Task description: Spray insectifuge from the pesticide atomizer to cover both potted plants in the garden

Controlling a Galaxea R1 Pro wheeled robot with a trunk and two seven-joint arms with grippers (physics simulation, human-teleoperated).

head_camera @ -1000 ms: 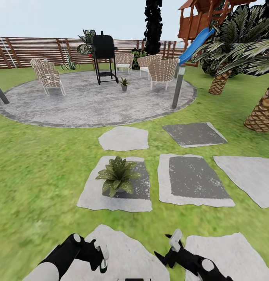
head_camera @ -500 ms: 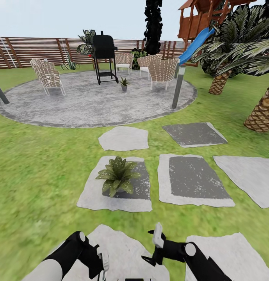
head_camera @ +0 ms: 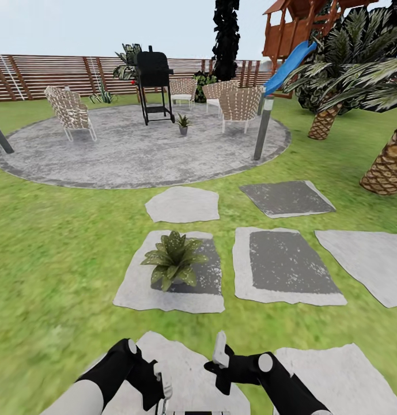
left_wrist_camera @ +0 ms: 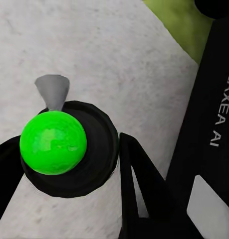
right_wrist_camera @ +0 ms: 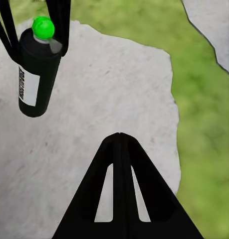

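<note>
Two tools hung over the nearest stepping slab (head_camera: 186, 374). The left tool (left_wrist_camera: 64, 164) was clamped on the pesticide atomizer (right_wrist_camera: 38, 69), its green-topped head up, above that slab. The right tool (right_wrist_camera: 120, 144) had its fingers pressed together beside it. One potted plant (head_camera: 174, 259) stood on the slab beyond.

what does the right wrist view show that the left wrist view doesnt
Right wrist view: the side of the dark spray bottle with a white label and a bright green top, plus the right claw, shut on nothing. Left wrist view: that bottle end-on from above, its grey cone nozzle, and a black arm link with white lettering. Shared: the bottle gripped in the left claw over a pale grey stone slab, with green grass beside it.
</note>
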